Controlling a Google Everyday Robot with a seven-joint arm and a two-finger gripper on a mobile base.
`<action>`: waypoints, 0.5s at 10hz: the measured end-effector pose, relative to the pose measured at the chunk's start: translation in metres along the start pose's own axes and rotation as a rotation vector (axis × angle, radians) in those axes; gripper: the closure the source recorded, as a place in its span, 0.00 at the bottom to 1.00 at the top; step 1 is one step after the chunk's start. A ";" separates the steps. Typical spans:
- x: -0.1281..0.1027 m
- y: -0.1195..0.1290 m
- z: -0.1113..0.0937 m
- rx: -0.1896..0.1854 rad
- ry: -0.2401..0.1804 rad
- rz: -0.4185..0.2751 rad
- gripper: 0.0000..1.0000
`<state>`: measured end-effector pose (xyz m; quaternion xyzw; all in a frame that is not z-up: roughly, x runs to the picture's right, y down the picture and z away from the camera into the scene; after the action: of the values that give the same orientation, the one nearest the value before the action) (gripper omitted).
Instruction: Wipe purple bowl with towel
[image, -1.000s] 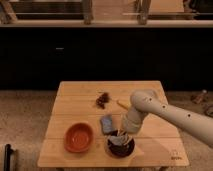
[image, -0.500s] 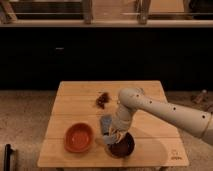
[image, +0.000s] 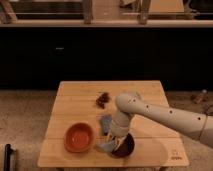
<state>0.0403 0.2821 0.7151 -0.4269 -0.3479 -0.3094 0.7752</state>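
The purple bowl (image: 125, 147) stands near the front edge of the wooden table (image: 150, 95), right of centre. My gripper (image: 113, 141) hangs from the white arm that comes in from the right and points down at the bowl's left rim. It is shut on a pale blue towel (image: 105, 146), which lies against the left rim and spills a little onto the table. The wrist hides part of the bowl's inside.
An orange bowl (image: 79, 137) sits left of the purple bowl. A grey-blue object (image: 106, 122) lies just behind the gripper. A small dark brown item (image: 103, 99) sits at mid table. A dark counter runs behind the table.
The gripper has moved left with the towel, from the middle of the purple bowl to its left rim. The arm's elbow has swung left too.
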 end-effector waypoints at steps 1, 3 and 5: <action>0.002 0.005 0.003 0.000 -0.008 0.006 1.00; 0.012 0.021 0.004 0.016 -0.018 0.038 1.00; 0.025 0.038 -0.002 0.041 -0.021 0.077 1.00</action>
<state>0.0845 0.2922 0.7173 -0.4272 -0.3454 -0.2677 0.7915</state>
